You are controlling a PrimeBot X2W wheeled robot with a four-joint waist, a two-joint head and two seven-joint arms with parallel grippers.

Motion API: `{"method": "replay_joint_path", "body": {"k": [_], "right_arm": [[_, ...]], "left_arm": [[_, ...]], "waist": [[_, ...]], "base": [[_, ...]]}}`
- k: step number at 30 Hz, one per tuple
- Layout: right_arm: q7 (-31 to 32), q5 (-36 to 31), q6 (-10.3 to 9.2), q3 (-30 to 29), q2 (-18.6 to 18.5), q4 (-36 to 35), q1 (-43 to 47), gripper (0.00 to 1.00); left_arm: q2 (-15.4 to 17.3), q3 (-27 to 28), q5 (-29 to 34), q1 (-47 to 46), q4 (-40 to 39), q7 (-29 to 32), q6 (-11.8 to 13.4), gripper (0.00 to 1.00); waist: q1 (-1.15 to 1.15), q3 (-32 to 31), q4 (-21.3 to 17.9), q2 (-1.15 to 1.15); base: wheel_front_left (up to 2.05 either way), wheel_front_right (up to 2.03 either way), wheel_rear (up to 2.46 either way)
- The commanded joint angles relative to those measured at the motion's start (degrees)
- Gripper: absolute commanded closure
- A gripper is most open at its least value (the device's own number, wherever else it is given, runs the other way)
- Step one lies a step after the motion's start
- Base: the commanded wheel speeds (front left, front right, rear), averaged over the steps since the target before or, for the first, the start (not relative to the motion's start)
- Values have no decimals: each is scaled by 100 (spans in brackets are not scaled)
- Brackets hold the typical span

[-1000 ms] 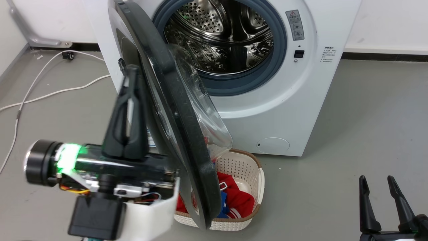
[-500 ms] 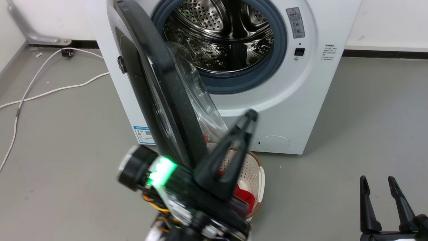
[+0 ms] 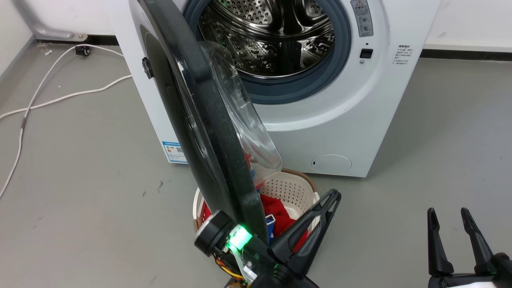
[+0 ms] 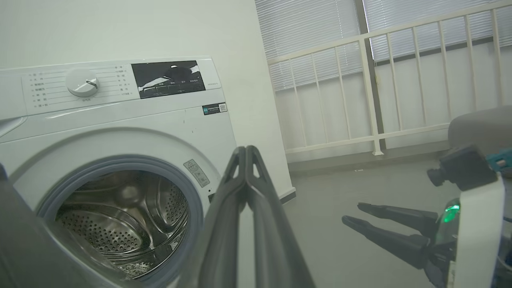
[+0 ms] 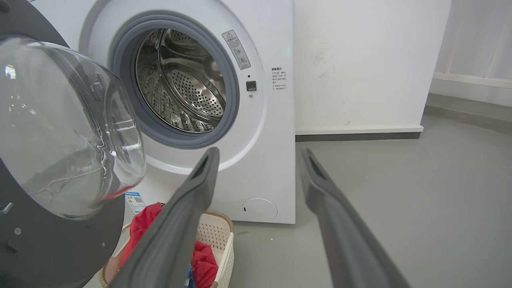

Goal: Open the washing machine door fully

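Standing open, washing machine door [image 3: 208, 132] juts from left edge of washing machine [image 3: 340, 128], edge-on in head view, over laundry basket [image 3: 298, 188]. Right wrist view gives bulging clear window face-on; left wrist view adds dial [image 4: 82, 82]. Door's lower rim hidden behind left gripper [image 3: 334, 196], fingers pressed together, empty. Right gripper [image 3: 448, 211] spread, empty.

Bright, even light, soft shadows. Glare streaks the washing machine door [image 5: 60, 136] at nine o'clock; left wrist view looks dim, hazy.
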Motion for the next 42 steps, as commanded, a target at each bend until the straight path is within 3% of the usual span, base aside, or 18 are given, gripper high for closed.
{"method": "replay_joint_path", "body": {"k": [1, 9, 20, 42], "right_arm": [[-11, -22, 1, 2, 13, 17, -67, 0], [-11, -69, 1, 1, 13, 58, -169, 0], [-11, -62, 1, 10, 12, 202, -225, 0], [-11, 31, 0, -39, 11, 324, -85, 0]], "left_arm": [[42, -62, -41, 93, 146, -14, -27, 100], [104, -139, -173, 234, 908, -14, -3, 100], [54, 210, -427, 335, 1732, -14, 269, 100], [386, 1632, -696, 967, 1658, 8, 914, 100]], "waist": [[0, 35, 12, 0], [0, 167, 43, 0], [0, 263, 103, 0], [0, 202, 595, 0]], "base": [[0, 0, 0], [0, 0, 0], [0, 0, 0], [0, 0, 0]]}}
